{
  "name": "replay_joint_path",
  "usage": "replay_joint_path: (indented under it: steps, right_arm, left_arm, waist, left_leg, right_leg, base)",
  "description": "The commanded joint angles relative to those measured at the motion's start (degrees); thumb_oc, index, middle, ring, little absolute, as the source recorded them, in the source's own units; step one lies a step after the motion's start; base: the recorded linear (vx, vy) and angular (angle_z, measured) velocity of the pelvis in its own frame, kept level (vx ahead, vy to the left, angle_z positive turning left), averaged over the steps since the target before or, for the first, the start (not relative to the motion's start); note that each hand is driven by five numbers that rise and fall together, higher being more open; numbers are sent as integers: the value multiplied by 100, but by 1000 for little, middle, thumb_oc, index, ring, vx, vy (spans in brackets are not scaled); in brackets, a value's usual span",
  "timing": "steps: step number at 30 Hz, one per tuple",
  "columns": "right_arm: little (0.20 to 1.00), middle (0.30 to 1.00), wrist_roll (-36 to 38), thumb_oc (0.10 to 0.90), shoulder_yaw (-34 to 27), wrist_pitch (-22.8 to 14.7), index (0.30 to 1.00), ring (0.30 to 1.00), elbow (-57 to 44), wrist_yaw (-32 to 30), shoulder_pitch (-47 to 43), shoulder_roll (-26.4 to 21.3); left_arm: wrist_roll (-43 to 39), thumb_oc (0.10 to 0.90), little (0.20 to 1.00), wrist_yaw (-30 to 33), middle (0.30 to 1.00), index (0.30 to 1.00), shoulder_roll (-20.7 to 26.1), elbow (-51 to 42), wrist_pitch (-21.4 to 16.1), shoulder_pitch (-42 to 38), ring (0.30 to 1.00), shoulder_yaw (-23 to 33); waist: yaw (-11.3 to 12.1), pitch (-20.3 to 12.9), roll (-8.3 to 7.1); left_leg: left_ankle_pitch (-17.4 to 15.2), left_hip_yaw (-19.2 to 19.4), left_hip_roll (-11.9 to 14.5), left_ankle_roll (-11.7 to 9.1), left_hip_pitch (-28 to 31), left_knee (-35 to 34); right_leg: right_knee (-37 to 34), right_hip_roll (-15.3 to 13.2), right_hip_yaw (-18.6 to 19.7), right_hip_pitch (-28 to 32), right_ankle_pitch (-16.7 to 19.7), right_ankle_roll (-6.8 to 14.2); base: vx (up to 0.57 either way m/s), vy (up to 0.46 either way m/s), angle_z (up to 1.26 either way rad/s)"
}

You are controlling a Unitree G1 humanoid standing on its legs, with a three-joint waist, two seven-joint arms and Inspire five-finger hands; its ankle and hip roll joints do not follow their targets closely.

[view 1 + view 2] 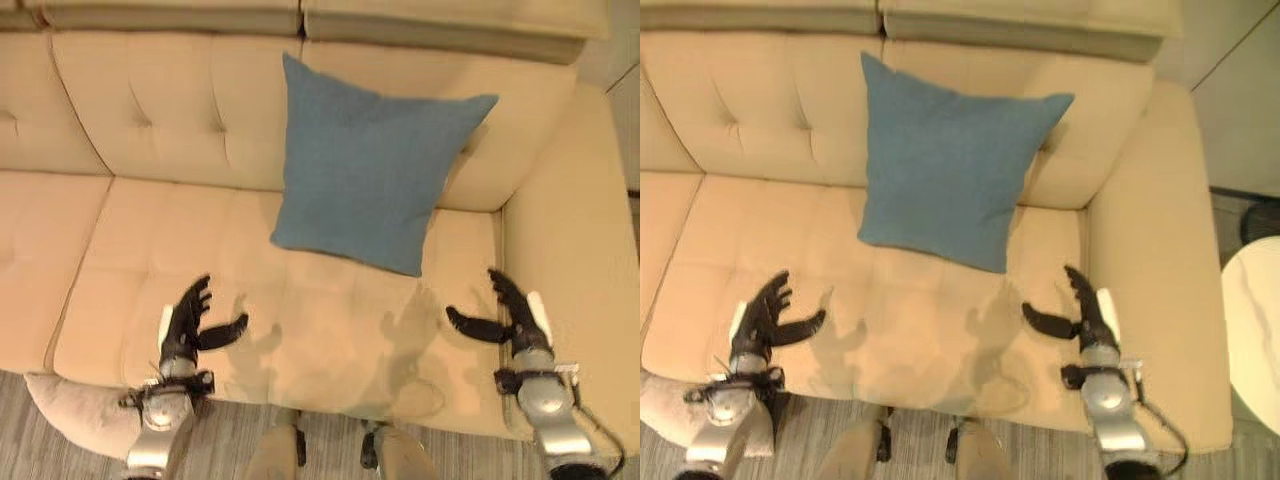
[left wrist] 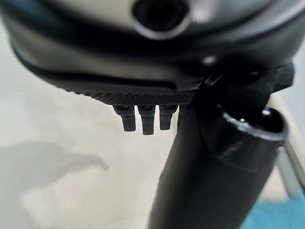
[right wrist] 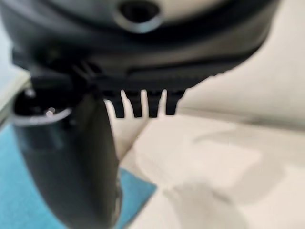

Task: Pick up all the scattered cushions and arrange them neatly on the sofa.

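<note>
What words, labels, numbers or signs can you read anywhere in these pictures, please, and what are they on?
None: no readable text, number or sign.
Blue cushion: plain cloth, no label seen.
Sofa: plain beige, nothing printed.
Grey cushion on the floor by the sofa's front: no tag visible.
Left hand and right hand, both open over the seat: no marking legible.
White round table: bare.

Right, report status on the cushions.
Left hand and right hand open over the seat, holding nothing. Blue square fabric cushion propped against beige sofa backrest. Grey cushion on floor, lower left.
</note>
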Motion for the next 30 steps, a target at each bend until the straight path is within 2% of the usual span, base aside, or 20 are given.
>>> replay_joint_path:
  steps: [1,7,10,12,13,14,17,18,21,23,24,25,26,29,30]
  right_arm:
    - [900,900,-20,800,100,-372,900,900,-21,30,57,-160]
    - [900,900,-15,800,518,-406,900,900,646,132,83,-20]
    - [900,900,-41,800,729,-403,900,900,1123,71,-29,-65]
    - [900,900,-62,800,834,-361,900,900,1420,-6,-185,-98]
    - [900,900,-114,800,950,-305,900,900,1710,-87,-354,-120]
    - [900,900,-114,800,950,-306,900,900,1713,-88,-358,-120]
    - [900,900,-163,800,1044,-251,900,900,1962,-116,-422,-100]
    - [900,900,-178,800,1065,-217,900,900,2132,-123,-452,-70]
    - [900,900,-187,800,1024,-170,900,900,2359,-137,-476,-14]
    - [900,900,-159,800,958,-131,900,900,2521,-171,-498,52]
    - [900,900,-157,800,951,-133,900,900,2520,-171,-504,50]
    - [900,900,-181,800,1000,-82,900,900,2615,-178,-576,110]
    - [900,900,-224,800,1063,-69,900,900,2643,-207,-627,128]
    - [900,900,-269,800,1174,-11,900,900,2789,-199,-746,248]
    - [900,900,-314,800,1223,-1,900,900,2817,-194,-761,289]
  left_arm:
    - [-213,800,900,-134,900,900,144,416,-243,155,900,246]
    - [141,800,900,-217,900,900,-101,1708,-120,329,900,42]
    - [370,800,900,-127,900,900,-117,2220,-115,143,900,-123]
    - [401,800,900,-46,900,900,-155,2481,-119,-51,900,-184]
    - [446,800,900,-3,900,900,-185,2666,-132,-228,900,-235]
    - [446,800,900,-3,900,900,-185,2667,-133,-232,900,-234]
    - [550,800,900,-13,900,900,-271,2888,-117,-262,900,-272]
    - [559,800,900,-47,900,900,-344,3117,-103,-263,900,-281]
    - [650,800,900,-71,900,900,-416,3344,-40,-334,900,-329]
    - [776,800,900,-78,900,900,-423,3402,-2,-467,900,-414]
    - [777,800,900,-76,900,900,-424,3399,-2,-476,900,-416]
    - [870,800,900,-47,900,900,-448,3422,31,-629,900,-506]
    - [900,800,900,1,900,900,-453,3465,24,-677,900,-521]
    - [932,800,900,59,900,900,-393,3497,17,-736,900,-509]
    - [957,800,900,71,900,900,-379,3513,18,-722,900,-491]
  waist:
    - [122,-732,-206]
    - [204,-735,-108]
    - [233,-592,-18]
    - [252,-476,-12]
    - [249,-409,-108]
    - [243,-423,-106]
    - [190,-502,-282]
    - [150,-559,-311]
    - [21,-654,-316]
    - [-115,-721,-223]
    - [-135,-705,-285]
    - [-175,-707,-202]
    - [-174,-697,-225]
    - [-92,-622,-355]
    - [-64,-592,-451]
  left_leg:
    - [-497,151,52,-144,5,10]
    - [-349,44,179,-186,154,10]
    - [-95,-51,238,-342,-85,13]
    - [-48,-88,196,-379,-297,111]
    - [-419,-6,90,-251,-357,551]
    - [-415,-13,88,-248,-387,563]
    - [-1181,88,-194,-129,-287,1488]
    - [-1475,252,-229,-84,-47,1839]
    - [-1793,637,-274,-26,426,2017]
    - [-2204,953,-213,27,815,1692]
    - [-2084,994,-288,65,759,1680]
    - [-2184,1048,-265,106,919,1293]
    - [-2174,936,-359,161,950,1085]
    - [-1974,685,-499,250,901,725]
    - [-1783,683,-600,291,853,620]
  right_leg:
    - [720,-149,-65,64,-1014,234]
    - [604,33,-9,268,-1139,79]
    - [465,144,-58,247,-1179,-31]
    - [412,132,-174,179,-1143,-68]
    - [411,14,-299,2,-1042,-76]
    - [408,13,-306,-18,-1031,-74]
    - [271,-147,-400,-153,-825,-57]
    - [200,-151,-445,-118,-759,-53]
    - [153,-182,-699,-145,-628,-14]
    - [172,-163,-925,-241,-604,91]
    - [182,-256,-984,-297,-519,61]
    - [182,-256,-1137,-401,-401,180]
    - [183,-274,-1133,-507,-294,248]
    - [221,-354,-1126,-687,-117,399]
    - [269,-474,-1183,-758,-32,370]
  base:
    - [-23,-86,3]
    - [-43,-126,0]
    - [-179,-138,10]
    - [-308,-125,29]
    - [-312,-108,42]
    - [-326,-114,60]
    - [-196,-67,43]
    - [-175,-43,23]
    - [-137,-5,41]
    - [-111,28,67]
    - [-134,88,94]
    - [-226,133,110]
    - [-235,169,66]
    - [-263,108,46]
    - [-277,59,10]
